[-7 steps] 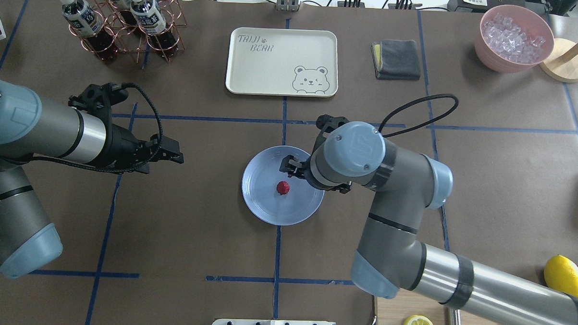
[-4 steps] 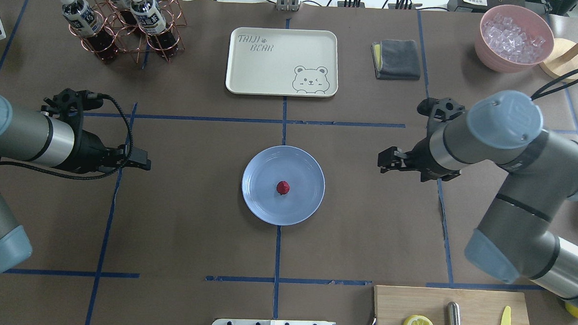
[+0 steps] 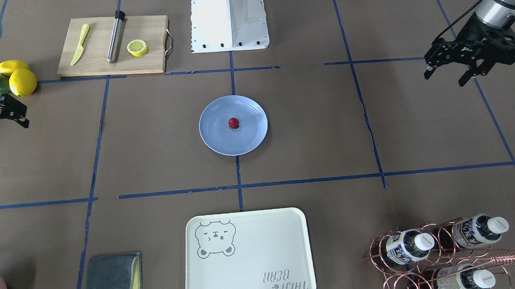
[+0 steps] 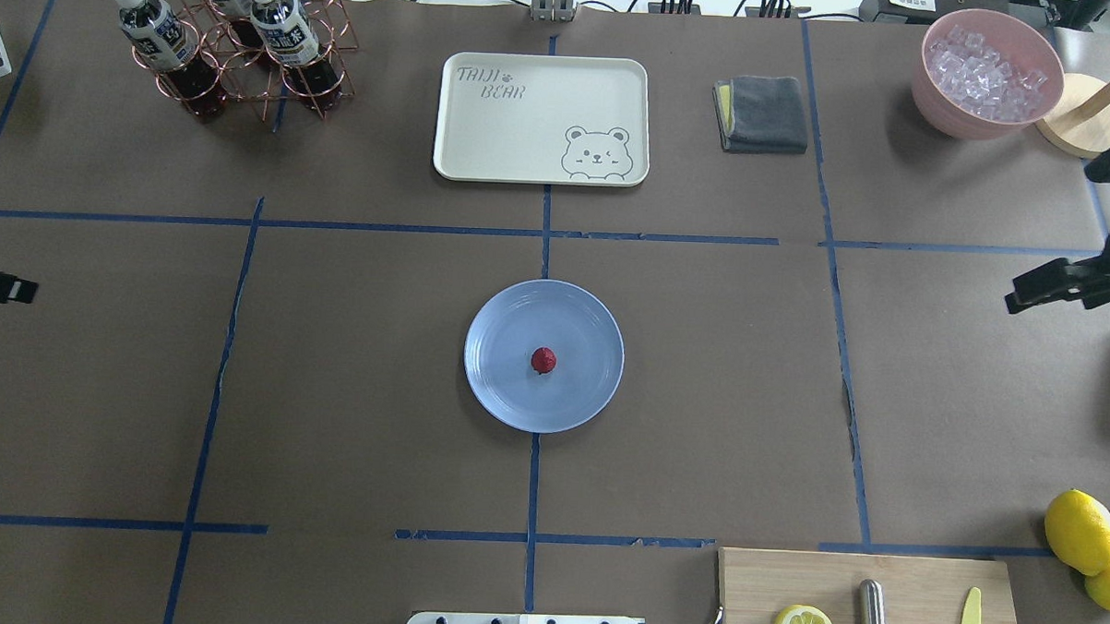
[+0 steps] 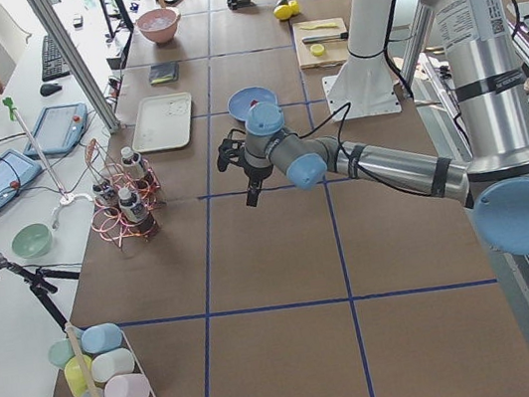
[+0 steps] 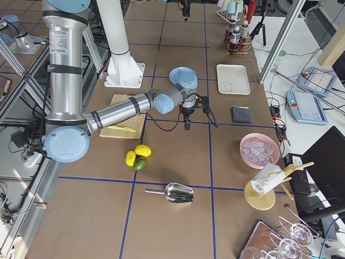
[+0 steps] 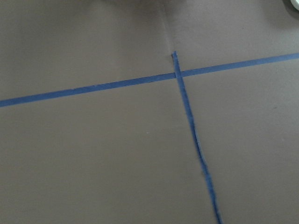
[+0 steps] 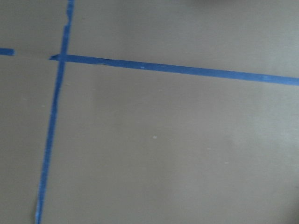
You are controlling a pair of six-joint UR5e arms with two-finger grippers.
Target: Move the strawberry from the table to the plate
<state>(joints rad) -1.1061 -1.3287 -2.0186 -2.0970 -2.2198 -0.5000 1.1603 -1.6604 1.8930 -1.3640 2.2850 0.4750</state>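
Observation:
The small dark-red strawberry (image 4: 543, 360) (image 3: 233, 123) lies near the middle of the light blue plate (image 4: 497, 388) (image 3: 215, 138), at the centre of the brown-paper table (image 4: 358, 407). Nothing touches it. My left gripper (image 3: 445, 78) (image 4: 6, 287) hangs open and empty far out at the table's left side. My right gripper (image 3: 3, 126) (image 4: 1026, 293) is likewise open and empty at the right side, well away from the plate. Both wrist views show only brown paper and blue tape lines.
A cream bear-print tray (image 4: 525, 117) lies beyond the plate, with a grey cloth (image 4: 760, 113) and a pink bowl of ice (image 4: 988, 73) to its right. A bottle rack (image 4: 241, 42) stands far left. A cutting board (image 4: 914, 602) and lemons (image 4: 1078, 526) sit near right.
My right gripper has drawn back from over the plate to the table's right edge. The left arm has pulled back to the left edge. The strawberry stays put on the plate.

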